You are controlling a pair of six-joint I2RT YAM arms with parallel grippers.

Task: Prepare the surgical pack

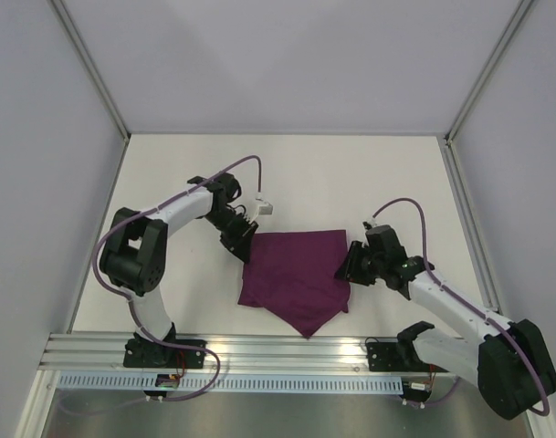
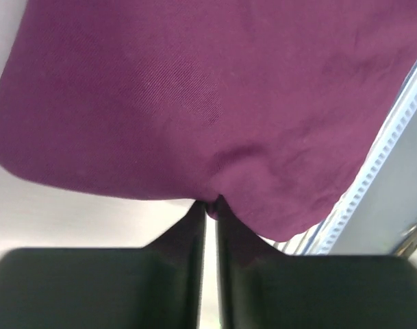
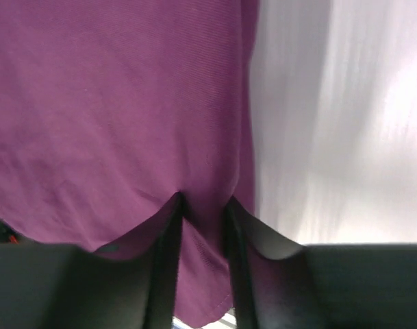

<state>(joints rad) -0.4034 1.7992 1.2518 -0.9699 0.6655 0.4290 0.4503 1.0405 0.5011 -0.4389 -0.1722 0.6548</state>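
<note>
Surgical pack [image 1: 296,274]: a loose purple cloth in the middle of the worktop [image 1: 351,173], toward its near edge, with one loose corner pointing at that edge; no contents show under the cloth.
Left gripper [image 1: 241,239]: at the cloth's left edge, fingertips clenched on a pucker of the cloth edge.
Right gripper [image 1: 349,265]: at the cloth's right edge, clamped on a fold of cloth that fills the gap between its fingers.
Step in hand: probably moving the cloth with both grippers to lay it out or fold it.
Doing it well: lift both holds evenly, keep the cloth taut, and lay or fold it smoothly without dragging it.
Risk: the left pinch is shallow and could slip.
</note>
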